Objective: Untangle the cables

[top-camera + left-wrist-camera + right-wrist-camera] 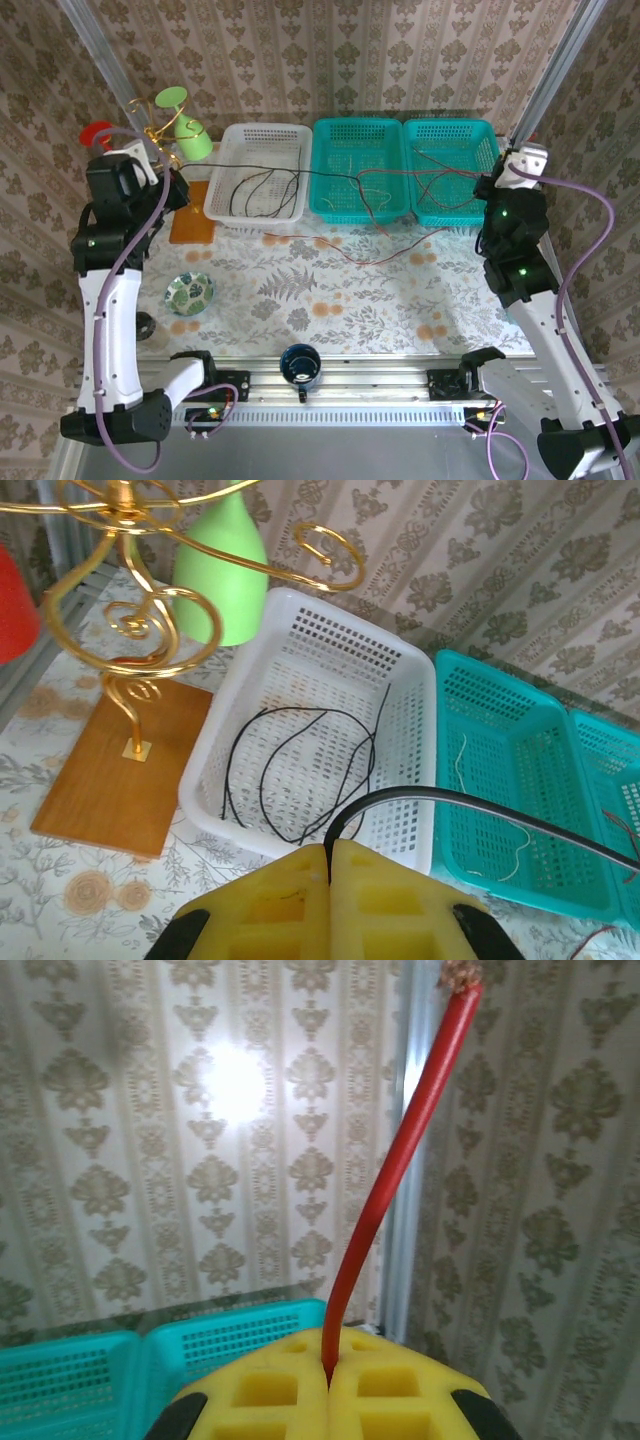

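Left pincer (pixel 328 858) grips black cable (pixel 480 806), right pincer (pixel 328 1382) red cable (pixel 400 1160).

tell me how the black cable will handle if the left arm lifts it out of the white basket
Probably floppy: the black cable sags in loose loops inside the white basket. Likely very light, since it is thread-thin. Its loops could drag or catch on the basket's slotted walls.

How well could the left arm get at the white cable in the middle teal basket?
Probably not yet: the left gripper is shut on the black cable, which stretches across the teal basket. The white cable lies uncovered in the open-topped basket, so after letting go it looks reachable.
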You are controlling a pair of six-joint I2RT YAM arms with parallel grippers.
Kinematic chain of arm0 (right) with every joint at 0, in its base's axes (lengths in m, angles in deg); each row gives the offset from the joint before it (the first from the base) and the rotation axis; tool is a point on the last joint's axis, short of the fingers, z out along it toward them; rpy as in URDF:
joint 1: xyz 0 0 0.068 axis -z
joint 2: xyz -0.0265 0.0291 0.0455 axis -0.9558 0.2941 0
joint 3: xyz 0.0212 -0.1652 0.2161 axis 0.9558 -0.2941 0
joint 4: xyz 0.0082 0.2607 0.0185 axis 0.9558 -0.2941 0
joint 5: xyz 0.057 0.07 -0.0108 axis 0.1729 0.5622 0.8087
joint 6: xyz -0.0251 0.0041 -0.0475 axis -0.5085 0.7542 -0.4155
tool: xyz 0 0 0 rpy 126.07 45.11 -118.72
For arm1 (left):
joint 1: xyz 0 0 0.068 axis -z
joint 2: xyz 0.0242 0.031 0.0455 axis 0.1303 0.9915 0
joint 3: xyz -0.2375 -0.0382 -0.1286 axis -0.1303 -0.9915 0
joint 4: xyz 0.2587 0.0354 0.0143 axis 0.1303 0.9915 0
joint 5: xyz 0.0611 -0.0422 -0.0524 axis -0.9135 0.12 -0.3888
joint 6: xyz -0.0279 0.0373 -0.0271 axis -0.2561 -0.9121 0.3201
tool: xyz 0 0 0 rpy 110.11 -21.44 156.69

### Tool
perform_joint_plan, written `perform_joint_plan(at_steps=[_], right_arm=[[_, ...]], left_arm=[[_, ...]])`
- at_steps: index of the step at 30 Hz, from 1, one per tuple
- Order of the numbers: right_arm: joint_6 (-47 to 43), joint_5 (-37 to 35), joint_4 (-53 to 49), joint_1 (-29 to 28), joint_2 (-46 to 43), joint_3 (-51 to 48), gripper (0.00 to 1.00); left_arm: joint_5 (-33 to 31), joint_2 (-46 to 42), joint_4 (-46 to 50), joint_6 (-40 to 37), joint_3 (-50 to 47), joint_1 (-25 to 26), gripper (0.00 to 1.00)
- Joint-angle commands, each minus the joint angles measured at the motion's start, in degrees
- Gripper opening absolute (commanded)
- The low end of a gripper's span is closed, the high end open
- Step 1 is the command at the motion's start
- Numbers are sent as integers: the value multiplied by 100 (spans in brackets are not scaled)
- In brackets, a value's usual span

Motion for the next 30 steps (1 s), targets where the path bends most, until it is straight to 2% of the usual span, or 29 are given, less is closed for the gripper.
perform_joint_plan(at_steps=[1,6,13,17,19,21,25,30], right_arm=[[210,-744,-34,248,-97,121,0],[507,-997,-166,763,-97,45,0],[768,-1194,-404,1180,-140,-108,0],[895,-238,-560,1376,-206,-131,0],[798,299,-592,1376,-155,-69,0],[829,373,-689,1383,-65,66,0],[787,305,-802,1376,213,661,0],[923,773,-824,1376,697,1707,0]], left_arm=[[134,-151,97,83,-19,-200,0],[165,-264,244,4,-22,-573,0],[361,-419,334,-57,-172,-1027,0],[1027,-411,161,65,-280,-1163,0],[1302,-345,137,145,-338,-1086,0],[1363,-339,71,187,-443,-908,0],[1237,-365,-40,256,-688,-451,0],[829,-347,-152,297,-934,277,0]])
